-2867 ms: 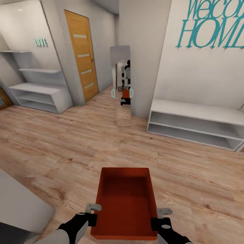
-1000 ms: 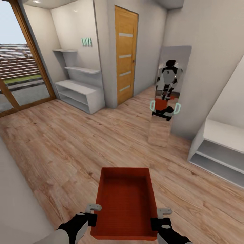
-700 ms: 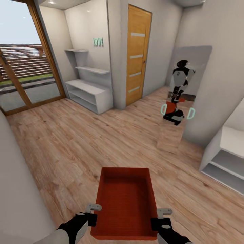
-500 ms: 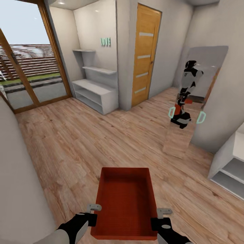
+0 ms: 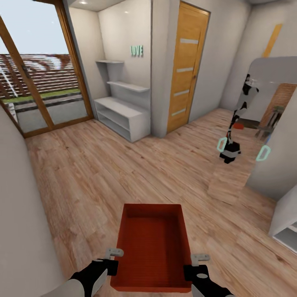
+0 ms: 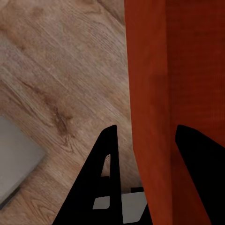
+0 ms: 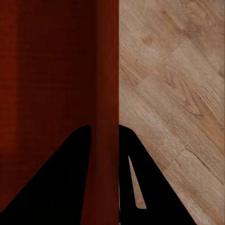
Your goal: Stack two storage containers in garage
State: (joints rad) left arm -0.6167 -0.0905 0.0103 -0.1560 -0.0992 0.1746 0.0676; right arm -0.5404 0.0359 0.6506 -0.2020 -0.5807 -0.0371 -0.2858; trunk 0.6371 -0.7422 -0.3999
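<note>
Container carried two-handed over the plank floor

One orange-red storage container (image 5: 152, 247) sits low at centre frame, its side walls pinched by the left gripper (image 5: 112, 259) and right gripper (image 5: 197, 265), each with one finger inside the wall and one outside; gripping both sides likely keeps the open top level during transport. Its long axis runs up the frame, away from the robot, toward the wooden door (image 5: 187, 70) and white shelves (image 5: 121, 113).

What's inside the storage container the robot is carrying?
Nothing: the storage container shows a bare orange-red floor and walls. The left gripper and right gripper each clamp a side wall. Wood plank floor lies below; the patch directly underneath is hidden.
</note>
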